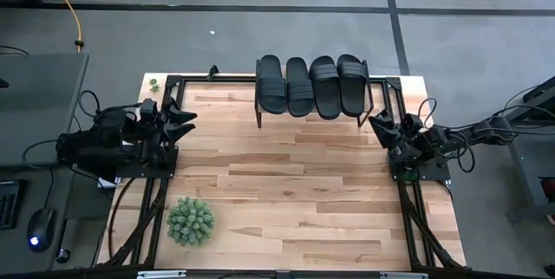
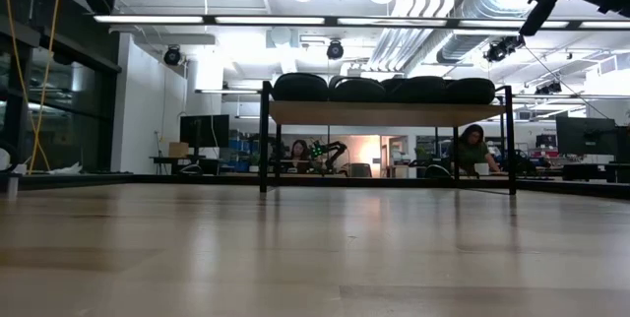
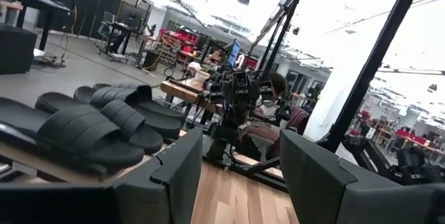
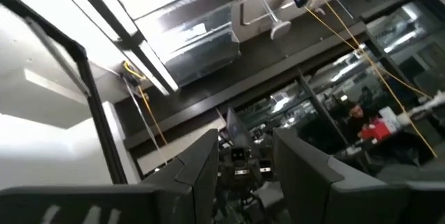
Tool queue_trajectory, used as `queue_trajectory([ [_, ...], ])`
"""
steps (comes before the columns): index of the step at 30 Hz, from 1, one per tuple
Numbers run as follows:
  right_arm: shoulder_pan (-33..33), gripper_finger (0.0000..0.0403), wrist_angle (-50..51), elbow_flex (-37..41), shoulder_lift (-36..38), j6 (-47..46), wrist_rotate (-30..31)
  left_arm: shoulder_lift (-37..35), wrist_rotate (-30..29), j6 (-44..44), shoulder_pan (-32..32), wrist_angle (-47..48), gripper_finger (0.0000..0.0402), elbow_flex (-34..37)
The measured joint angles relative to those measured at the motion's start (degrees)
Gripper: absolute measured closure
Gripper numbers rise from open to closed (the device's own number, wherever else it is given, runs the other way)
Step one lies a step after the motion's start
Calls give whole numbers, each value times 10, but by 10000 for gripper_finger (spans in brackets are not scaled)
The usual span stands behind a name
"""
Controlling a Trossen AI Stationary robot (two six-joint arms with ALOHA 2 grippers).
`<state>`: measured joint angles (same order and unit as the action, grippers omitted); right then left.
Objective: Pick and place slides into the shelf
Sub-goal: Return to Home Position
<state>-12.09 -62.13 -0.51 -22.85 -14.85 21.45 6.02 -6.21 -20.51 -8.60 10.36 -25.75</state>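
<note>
All four slides (image 1: 299, 88) are on the shelf (image 2: 384, 113). They lie side by side across the wood plank top, soles down, straps up. Neighbours touching or nearly so, can't tell which. Low view shows them as a row of dark humps along the plank, above the thin black legs.

Left gripper (image 1: 185, 123) is at the left edge of the bench (image 1: 286, 184). Its fingers (image 3: 174, 175) are released, with a clear gap and no load. The shelf is ahead of these fingers and off to one side. In the left wrist view the slides sit on the plank beyond the nearer finger, well apart from it.

Right gripper (image 1: 378, 125) is at the right edge of the bench. Its fingers (image 4: 198, 172) are also released and hold nothing. They are pitched upward, so the right wrist view looks at ceiling lights. The shelf's right-hand legs are near these fingers but not touching.

The shelf stands between the two sets of fingers, at the far edge of the bench. A potted plant (image 1: 191, 220) is on the bench in front of the left fingers, toward the near edge and well apart from the shelf.
</note>
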Motion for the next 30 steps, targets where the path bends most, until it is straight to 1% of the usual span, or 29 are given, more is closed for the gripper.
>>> queue_trajectory([
  [3,1,273,9,0,0,-17,10,-6,-1,-10,0,0,224,11],
  [14,1,273,11,0,0,-28,10,-8,-1,-39,0,-5,224,60],
  [22,1,273,20,0,0,-47,10,-24,1,-45,0,-77,224,112],
  [30,1,273,32,0,0,-73,12,-42,3,-71,0,-92,224,160],
])
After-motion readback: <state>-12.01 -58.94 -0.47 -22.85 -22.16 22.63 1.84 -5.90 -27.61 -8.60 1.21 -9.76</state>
